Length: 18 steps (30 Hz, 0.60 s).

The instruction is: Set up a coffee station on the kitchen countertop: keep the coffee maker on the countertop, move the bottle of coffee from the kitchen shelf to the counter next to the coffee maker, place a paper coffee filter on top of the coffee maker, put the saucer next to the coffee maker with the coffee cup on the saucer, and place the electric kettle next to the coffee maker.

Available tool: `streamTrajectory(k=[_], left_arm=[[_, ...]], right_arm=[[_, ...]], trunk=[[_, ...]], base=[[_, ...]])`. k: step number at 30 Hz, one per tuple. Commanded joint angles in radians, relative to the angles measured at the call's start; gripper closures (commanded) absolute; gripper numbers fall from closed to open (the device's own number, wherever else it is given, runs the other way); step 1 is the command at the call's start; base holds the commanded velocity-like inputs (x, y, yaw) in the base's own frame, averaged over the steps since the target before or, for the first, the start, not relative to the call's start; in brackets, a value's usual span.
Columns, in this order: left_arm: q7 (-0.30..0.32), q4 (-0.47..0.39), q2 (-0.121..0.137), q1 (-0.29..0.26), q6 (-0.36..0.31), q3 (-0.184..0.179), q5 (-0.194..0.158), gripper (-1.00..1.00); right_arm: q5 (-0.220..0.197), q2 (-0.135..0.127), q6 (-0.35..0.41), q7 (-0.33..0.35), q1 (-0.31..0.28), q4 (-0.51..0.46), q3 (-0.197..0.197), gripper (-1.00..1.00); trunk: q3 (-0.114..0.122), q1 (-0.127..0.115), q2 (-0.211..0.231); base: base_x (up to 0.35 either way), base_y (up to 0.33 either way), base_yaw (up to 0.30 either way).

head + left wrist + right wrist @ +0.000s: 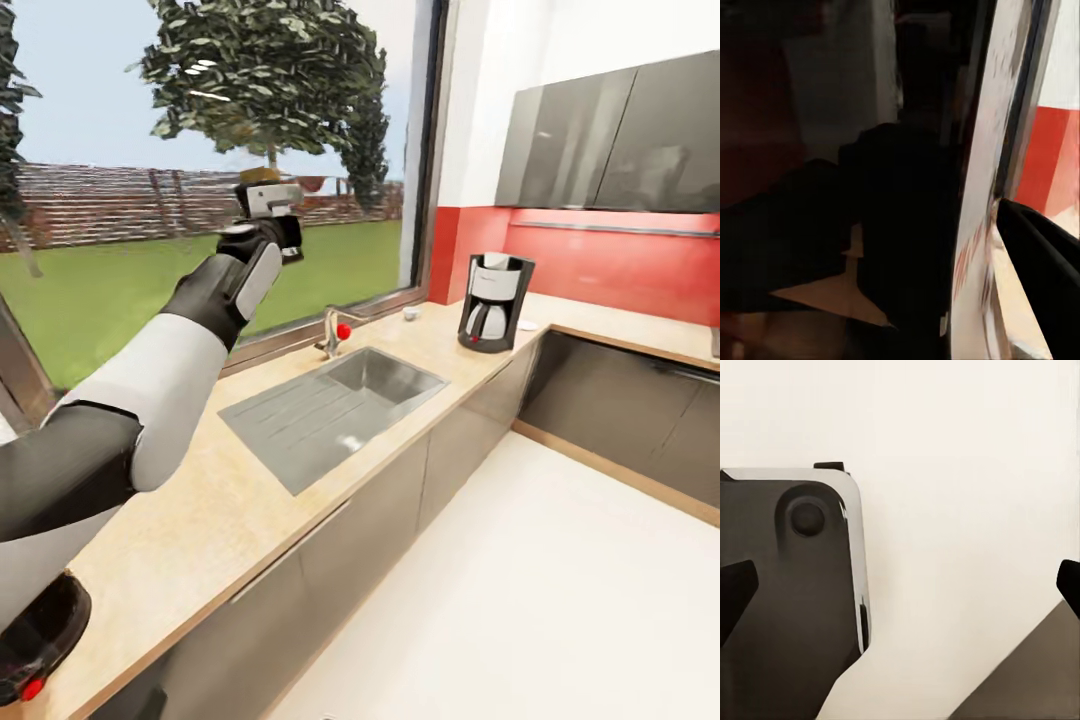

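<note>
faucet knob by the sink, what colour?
Red. The knob on the faucet behind the sink shows best in the head view.

Dark object held close against the camera

A black mass (900, 225) (too blurred to identify) blocks most; beyond, red wall (1050, 161) and tan countertop (832, 292).

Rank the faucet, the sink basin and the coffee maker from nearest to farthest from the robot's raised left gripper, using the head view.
From the left gripper, raised before the window:
1. Faucet, below it at the counter's window edge.
2. Sink basin, just beyond the faucet, set into the counter.
3. Coffee maker, far along the counter by the red wall.
</note>
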State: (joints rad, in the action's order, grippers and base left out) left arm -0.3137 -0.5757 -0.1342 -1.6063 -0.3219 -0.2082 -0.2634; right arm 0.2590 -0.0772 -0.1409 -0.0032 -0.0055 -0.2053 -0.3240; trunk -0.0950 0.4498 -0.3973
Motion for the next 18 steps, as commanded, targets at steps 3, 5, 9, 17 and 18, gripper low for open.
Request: streamTrajectory(k=[3,5,9,17,18], left_arm=[[0.04,-0.086,0.001,0.159,0.031,-0.011,0.004,1.0],[0.105,-0.15,0.006,0.238,0.033,-0.014,0.007,1.0],[0.275,-0.291,0.028,0.414,0.035,-0.017,0.02,1.0],[0.444,-0.535,0.041,0.631,0.033,-0.062,0.109,1.0],[0.45,-0.557,0.041,0.64,0.03,-0.079,0.11,1.0]], right_arm=[[0.009,0.001,-0.004,-0.001,-0.001,-0.002,-0.008,-1.0],[0.008,0.002,-0.006,-0.001,-0.001,-0.003,-0.008,-1.0],[0.008,0.002,-0.008,0.0,-0.001,-0.005,-0.009,-1.0],[0.008,0.004,-0.014,0.0,-0.001,-0.006,-0.009,-1.0],[0.007,0.004,-0.015,0.0,-0.001,-0.006,-0.009,-1.0]], trunk=[[-0.002,0.0,-0.003],[-0.002,0.0,-0.003],[-0.002,0.0,-0.003],[-0.002,0.0,-0.003],[-0.002,0.0,-0.003]], base=[[-0.018,-0.016,-0.193],[-0.004,-0.003,-0.051],[-0.001,-0.001,-0.015],[0.0,0.0,-0.001],[0.0,0.0,0.0]])
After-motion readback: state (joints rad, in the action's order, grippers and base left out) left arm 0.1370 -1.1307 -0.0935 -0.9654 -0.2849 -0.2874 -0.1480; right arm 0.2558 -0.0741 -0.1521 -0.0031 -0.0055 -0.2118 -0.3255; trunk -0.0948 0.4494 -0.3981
